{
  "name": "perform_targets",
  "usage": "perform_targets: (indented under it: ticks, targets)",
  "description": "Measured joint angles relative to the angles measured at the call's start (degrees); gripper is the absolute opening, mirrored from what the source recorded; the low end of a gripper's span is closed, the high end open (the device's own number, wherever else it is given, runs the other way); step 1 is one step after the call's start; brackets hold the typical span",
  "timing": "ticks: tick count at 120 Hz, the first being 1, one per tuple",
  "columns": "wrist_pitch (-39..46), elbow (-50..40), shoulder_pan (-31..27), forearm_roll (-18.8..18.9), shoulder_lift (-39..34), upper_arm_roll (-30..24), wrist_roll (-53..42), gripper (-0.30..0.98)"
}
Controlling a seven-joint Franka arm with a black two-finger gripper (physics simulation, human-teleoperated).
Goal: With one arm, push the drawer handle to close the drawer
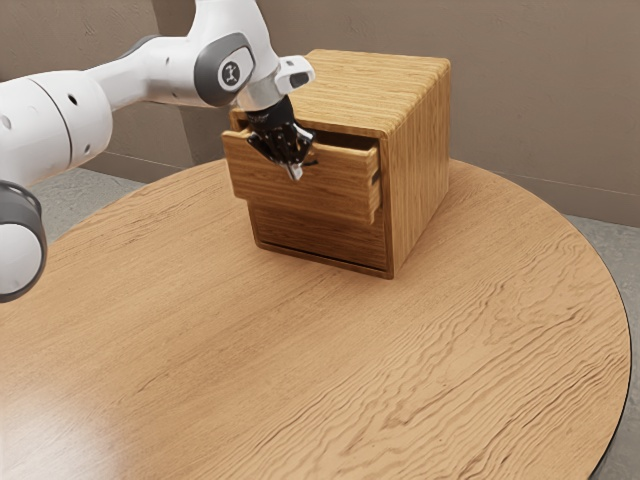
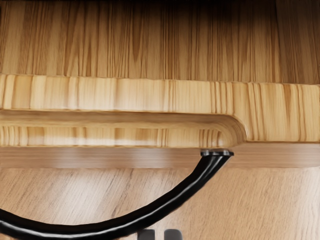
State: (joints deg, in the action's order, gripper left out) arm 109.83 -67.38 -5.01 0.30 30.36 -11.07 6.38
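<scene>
Black and curved, the handle (image 2: 160,206) is set between the hand (image 1: 294,173) and the drawer (image 1: 325,192), lengthwise along its front; the fingers are held almost together, nothing clamped.

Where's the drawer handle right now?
In the wrist view, the black handle arcs out from the front of the partly open upper drawer; in the exterior view it is at the gripper, a bit showing to that view's right.

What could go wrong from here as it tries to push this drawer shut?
The gripper sits toward one end of the curved black handle, so it might slip along it or push the drawer in crooked. The cabinet stands on the tabletop and might slide back instead.
</scene>
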Motion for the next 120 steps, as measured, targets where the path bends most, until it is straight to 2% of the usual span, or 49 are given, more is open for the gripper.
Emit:
perform_targets:
  ticks: [120]
  targets:
    - [6.29,0.99,0.66,0.01,1.99,1.94,-1.00,-0.09]
